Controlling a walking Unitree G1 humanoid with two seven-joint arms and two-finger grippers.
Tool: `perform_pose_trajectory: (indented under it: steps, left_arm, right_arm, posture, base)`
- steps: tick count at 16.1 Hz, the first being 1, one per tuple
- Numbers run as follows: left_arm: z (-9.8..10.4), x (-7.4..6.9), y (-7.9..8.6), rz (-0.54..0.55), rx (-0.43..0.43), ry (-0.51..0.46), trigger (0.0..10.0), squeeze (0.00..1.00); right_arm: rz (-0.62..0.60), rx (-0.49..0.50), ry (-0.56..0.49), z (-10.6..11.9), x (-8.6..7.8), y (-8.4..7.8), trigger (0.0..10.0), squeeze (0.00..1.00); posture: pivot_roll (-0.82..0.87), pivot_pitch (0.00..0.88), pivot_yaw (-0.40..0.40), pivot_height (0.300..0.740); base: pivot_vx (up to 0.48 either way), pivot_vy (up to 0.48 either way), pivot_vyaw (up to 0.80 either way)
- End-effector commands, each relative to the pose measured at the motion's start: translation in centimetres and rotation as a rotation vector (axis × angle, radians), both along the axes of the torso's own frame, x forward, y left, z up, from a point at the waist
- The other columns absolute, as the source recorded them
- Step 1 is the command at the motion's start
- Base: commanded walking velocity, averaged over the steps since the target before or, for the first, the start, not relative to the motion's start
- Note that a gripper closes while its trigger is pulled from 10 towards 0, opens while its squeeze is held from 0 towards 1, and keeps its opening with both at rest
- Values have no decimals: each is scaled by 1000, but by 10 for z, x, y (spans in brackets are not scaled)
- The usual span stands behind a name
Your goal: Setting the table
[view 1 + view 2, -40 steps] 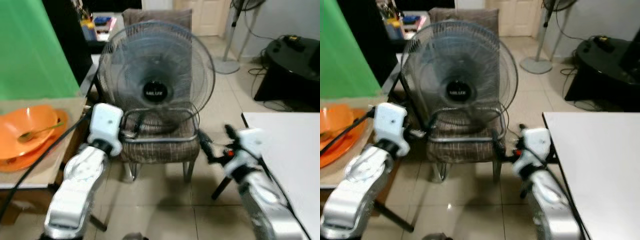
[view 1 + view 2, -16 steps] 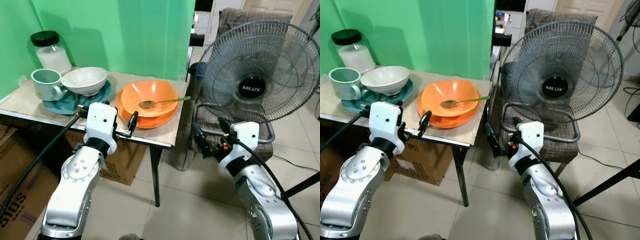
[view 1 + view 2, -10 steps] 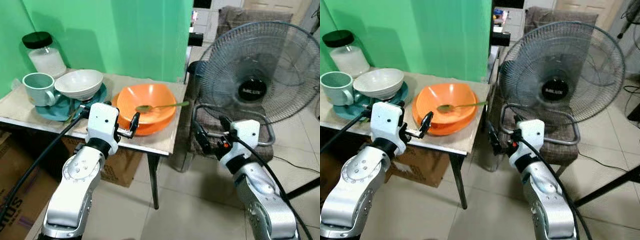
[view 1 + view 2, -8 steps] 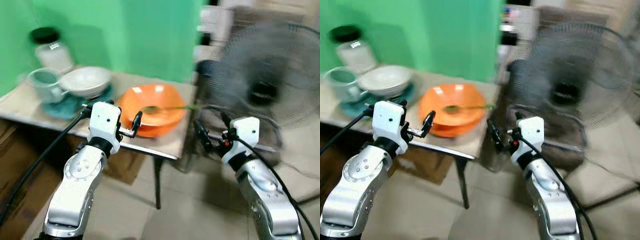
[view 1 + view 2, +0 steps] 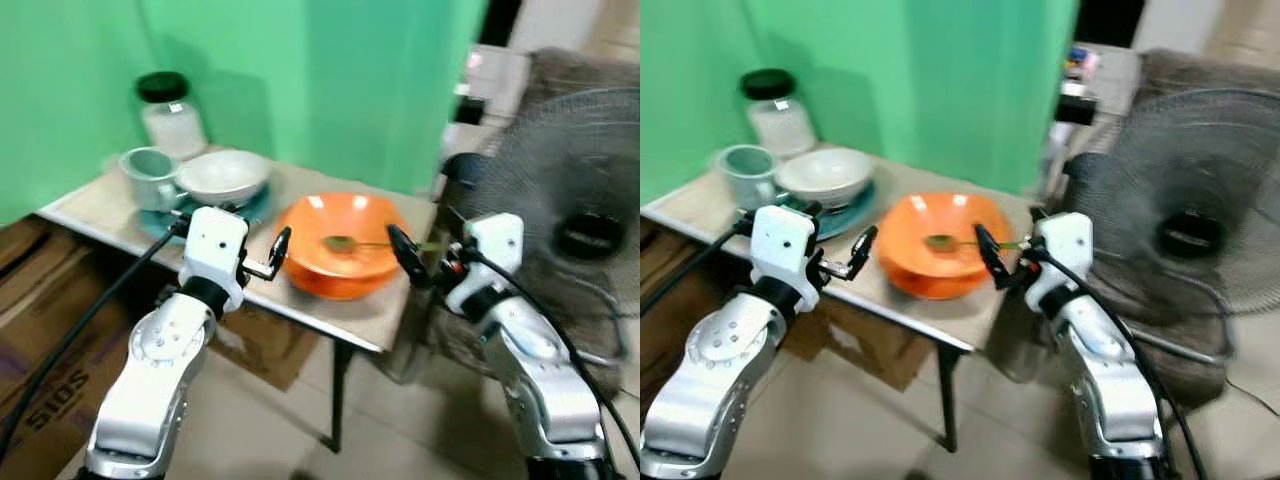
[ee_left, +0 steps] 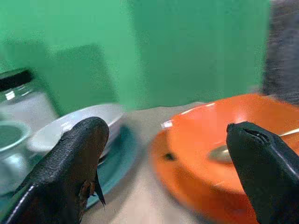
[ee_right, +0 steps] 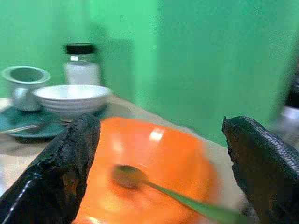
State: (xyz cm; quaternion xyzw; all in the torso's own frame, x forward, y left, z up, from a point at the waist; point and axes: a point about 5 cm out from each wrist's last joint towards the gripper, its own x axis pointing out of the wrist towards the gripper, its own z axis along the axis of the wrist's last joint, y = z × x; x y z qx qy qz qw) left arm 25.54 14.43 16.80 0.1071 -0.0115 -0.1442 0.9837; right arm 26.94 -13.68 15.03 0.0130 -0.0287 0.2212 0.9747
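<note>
Green backdrop behind a bench (image 5: 388, 322) holding dishes.
An orange bowl (image 5: 345, 245) with a spoon (image 5: 340, 243) sits between the open left gripper (image 5: 277, 251) and open right gripper (image 5: 405, 255); a white bowl (image 5: 224, 177), mug (image 5: 147, 170) and jar (image 5: 166, 113) stand beyond.

Your head stereo pair looked forward and down over both arms at the table (image 5: 110, 205) against the green backdrop (image 5: 300, 80). Your wrist cameras sat low and close, each sighting between its fingers. All four shared the orange bowl (image 6: 219, 149).

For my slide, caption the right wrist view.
Open right gripper facing an orange bowl holding a spoon.
</note>
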Motion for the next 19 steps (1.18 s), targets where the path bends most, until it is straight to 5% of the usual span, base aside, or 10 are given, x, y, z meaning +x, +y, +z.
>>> perform_pose_trajectory:
  steps: [1,4,10,12,19]
  left_arm:
    - [3,-1,-1,-24,-6,-9,10000,0]
    - [3,-3,-2,-91,21,0,10000,0]
    - [-2,-15,12,-392,138,116,10000,0]
    - [-4,-23,15,-468,152,171,10000,0]
    - [-11,-33,9,-575,145,244,10000,0]
  right_arm:
    - [50,-18,-5,2,2,1,10000,0]
    - [183,-105,10,4,9,9,10000,0]
    - [434,-399,112,14,56,33,10000,0]
    - [468,-513,183,18,79,34,10000,0]
    - [378,-606,355,36,122,18,10000,0]
  posture:
    - [83,0,-9,740]
    - [83,0,-7,740]
    - [77,0,-3,740]
    - [78,0,-1,740]
    - [72,0,-8,740]
  base:
    - [0,0,0]
    - [0,0,0]
    - [0,0,0]
    - [0,0,0]
    - [0,0,0]
